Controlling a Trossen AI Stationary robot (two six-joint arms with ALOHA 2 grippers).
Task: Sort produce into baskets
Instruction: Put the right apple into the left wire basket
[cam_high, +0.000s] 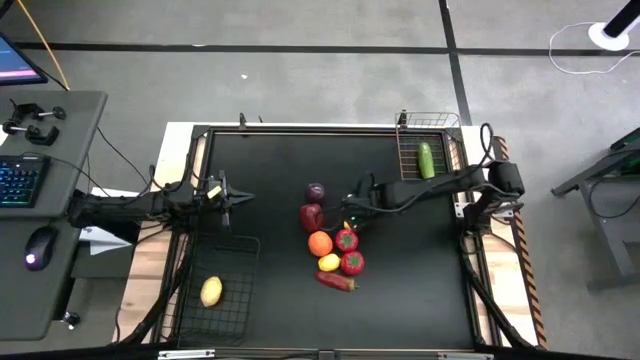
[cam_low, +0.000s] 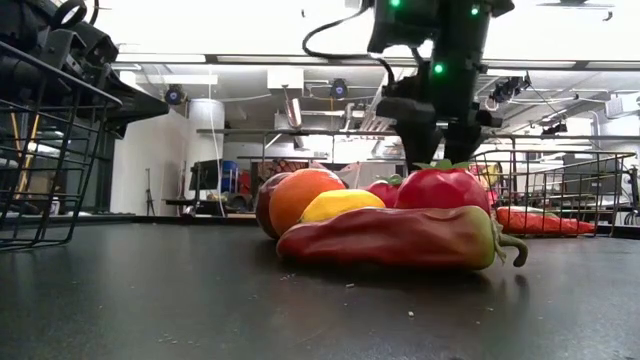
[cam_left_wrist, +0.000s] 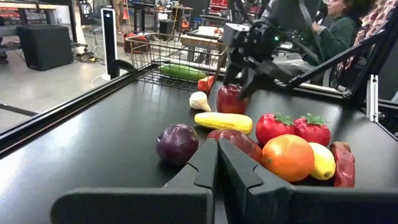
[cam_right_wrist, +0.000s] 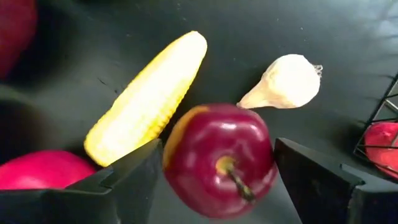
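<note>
My right gripper (cam_high: 350, 212) is open, pointing down over the produce pile in the table's middle. Its fingers stand on either side of a red apple (cam_right_wrist: 217, 158) that sits upright on the table, also seen in the left wrist view (cam_left_wrist: 230, 99). Beside the apple lie a pale yellow corn (cam_right_wrist: 146, 99) and a white garlic (cam_right_wrist: 283, 81). My left gripper (cam_left_wrist: 217, 163) is shut and empty, at the table's left (cam_high: 222, 195). The metallic basket (cam_high: 440, 125) at the far right holds a green cucumber (cam_high: 427, 160). The black basket (cam_high: 235, 250) at the near left holds a yellow piece (cam_high: 211, 291). My right gripper comes at the red apple from above, stem side up. One finger (cam_right_wrist: 134, 177) stands right at the apple's side (cam_right_wrist: 169, 155), and I cannot tell whether it touches. The other finger (cam_right_wrist: 311, 177) stands right at the apple's side too.
The pile holds a purple onion (cam_high: 316, 192), an orange (cam_high: 320, 243), two tomatoes (cam_high: 346, 240), a lemon (cam_high: 329, 263) and a long red pepper (cam_low: 390, 238). A red piece (cam_right_wrist: 379, 140) lies in the metallic basket. A person sits beyond the table's right side (cam_left_wrist: 339, 31).
</note>
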